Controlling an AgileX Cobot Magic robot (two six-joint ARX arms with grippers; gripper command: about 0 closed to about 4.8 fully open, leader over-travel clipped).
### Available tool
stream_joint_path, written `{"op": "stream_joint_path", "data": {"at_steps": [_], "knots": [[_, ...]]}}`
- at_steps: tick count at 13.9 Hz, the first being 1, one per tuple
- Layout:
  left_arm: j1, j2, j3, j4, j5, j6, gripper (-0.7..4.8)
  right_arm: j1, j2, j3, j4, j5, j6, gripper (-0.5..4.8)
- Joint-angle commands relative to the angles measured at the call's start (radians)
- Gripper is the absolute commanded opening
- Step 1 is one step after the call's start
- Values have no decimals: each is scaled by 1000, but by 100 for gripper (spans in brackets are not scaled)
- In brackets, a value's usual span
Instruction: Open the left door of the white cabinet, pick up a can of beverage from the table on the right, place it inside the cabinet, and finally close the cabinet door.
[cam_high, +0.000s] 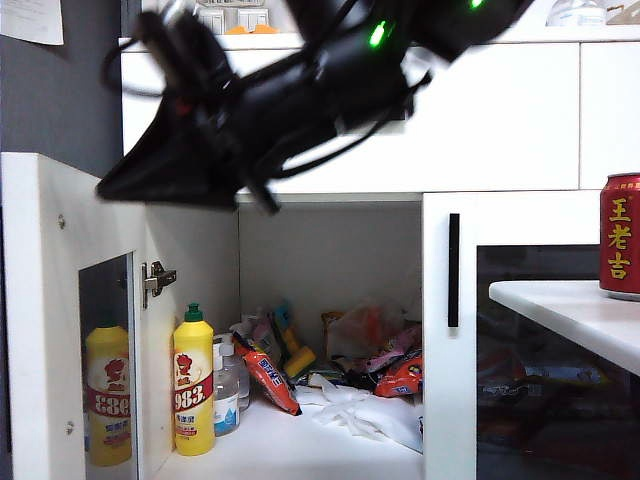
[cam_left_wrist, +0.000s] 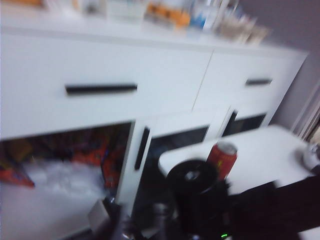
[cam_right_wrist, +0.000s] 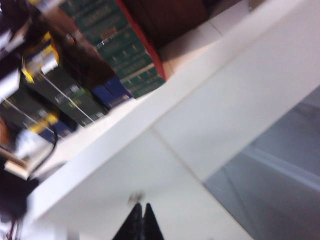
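Observation:
The white cabinet (cam_high: 500, 110) (cam_left_wrist: 150, 65) has its left door (cam_high: 40, 320) swung wide open at the left of the exterior view. A red can of beverage (cam_high: 620, 235) (cam_left_wrist: 222, 157) stands upright on the table (cam_high: 580, 315) (cam_left_wrist: 270, 155) at the right. A black arm crosses the upper left of the exterior view, well above the open compartment. I take it for my right gripper (cam_high: 105, 188) (cam_right_wrist: 142, 207), shut and empty, far from the can. My left gripper (cam_left_wrist: 132, 220) is a dark blur, back from the cabinet; its jaws are slightly open.
Inside the open compartment stand a yellow 983 bottle (cam_high: 194, 385), a small clear bottle and several snack packets (cam_high: 370, 360). The right door (cam_high: 440, 400) is closed, with a black handle (cam_high: 453, 270). A black arm part (cam_left_wrist: 192, 182) sits before the can in the left wrist view.

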Motion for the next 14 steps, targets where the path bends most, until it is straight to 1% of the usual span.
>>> {"op": "stream_joint_path", "data": {"at_steps": [1,3,4,5,6,7,8,9,10,12,13,14], "knots": [[-1,-113,5,-47,-38,6,86,35,23,5,103,1,44,-5],[-1,-164,5,-148,-38,5,86,86,27,5,151,28,45,-5],[-1,-168,5,-192,-29,-26,91,114,27,5,171,46,50,-5],[-1,-167,5,-206,-27,-50,105,128,27,5,192,48,72,-5],[-1,-167,5,-205,-27,-50,130,146,27,5,203,59,74,-5],[-1,-167,5,-204,-26,-50,130,154,27,5,203,71,73,-5],[-1,-167,5,-203,-15,-50,130,109,-15,4,183,71,57,-5],[-1,-167,5,-203,-15,-50,130,70,-62,4,156,93,40,-5],[-1,-167,5,-200,-15,-50,130,28,-124,4,111,147,11,-5],[-1,-165,4,-175,-14,-50,130,-74,-322,4,-19,298,-102,-5],[-1,-157,4,-160,-15,-50,130,-133,-452,4,-101,399,-166,-5],[-1,-143,4,-151,-15,-47,130,-180,-561,4,-163,478,-206,-5]]}}
